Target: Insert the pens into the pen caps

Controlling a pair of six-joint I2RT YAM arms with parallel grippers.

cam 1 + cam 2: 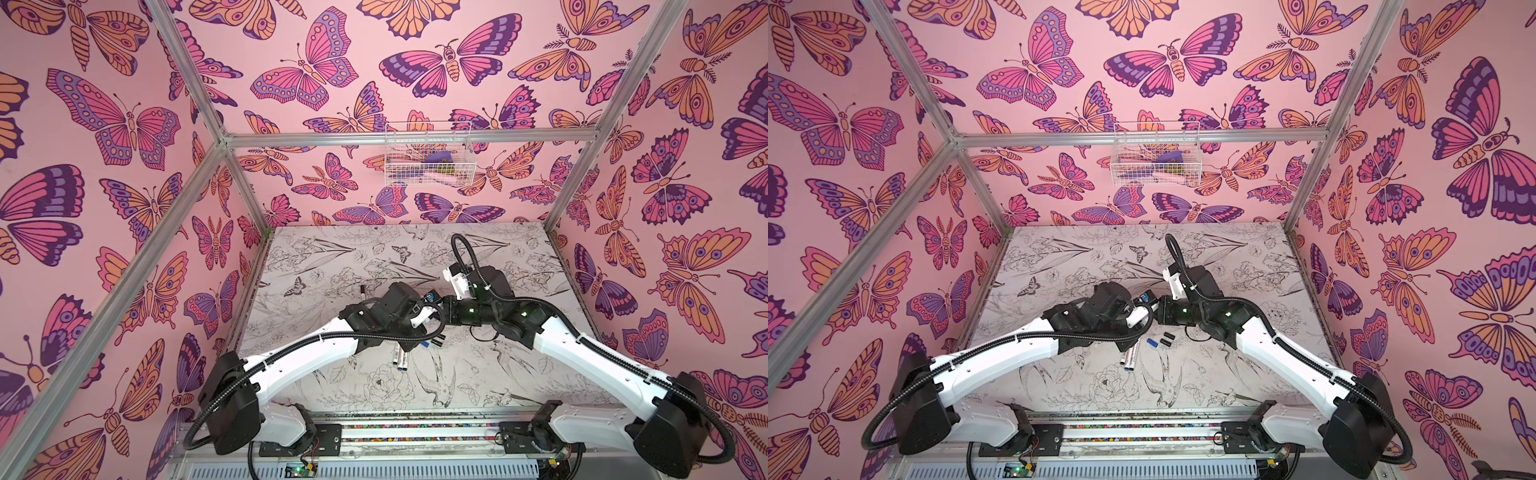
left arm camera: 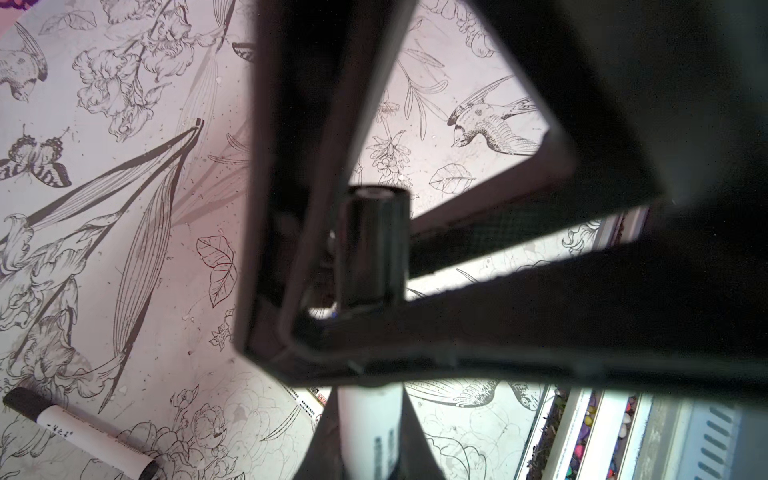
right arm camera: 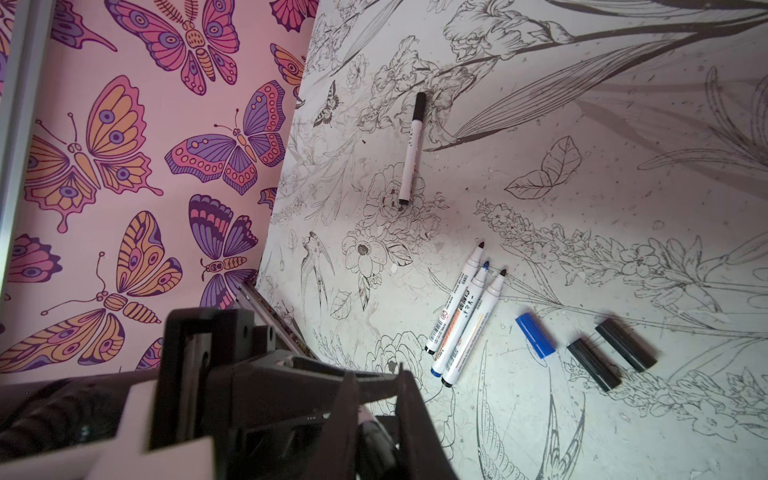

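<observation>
White and slim, one pen (image 2: pixel 370 440) is clamped in the left claw (image 2: pixel 370 401) above the middle of the worktop (image 3: pixel 582 208), and the right claw (image 3: pixel 374 399) is closed on the black cap (image 2: pixel 374 245) at its tip. Three uncapped pens (image 3: pixel 465 320) lie together nearer, a blue cap (image 3: pixel 535 334) and two black caps (image 3: pixel 594 363) just to their right. A capped pen (image 3: pixel 412 149) lies farther on the left.

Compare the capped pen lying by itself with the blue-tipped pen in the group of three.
The lone pen wears a black cap; the blue-tipped pen is uncapped, tip bare. The lone pen's ends are black; the blue-tipped pen's are blue. The lone pen lies apart from everything; the blue-tipped pen lies packed between two black-tipped pens. Both have white barrels and lie flat on the table.
</observation>
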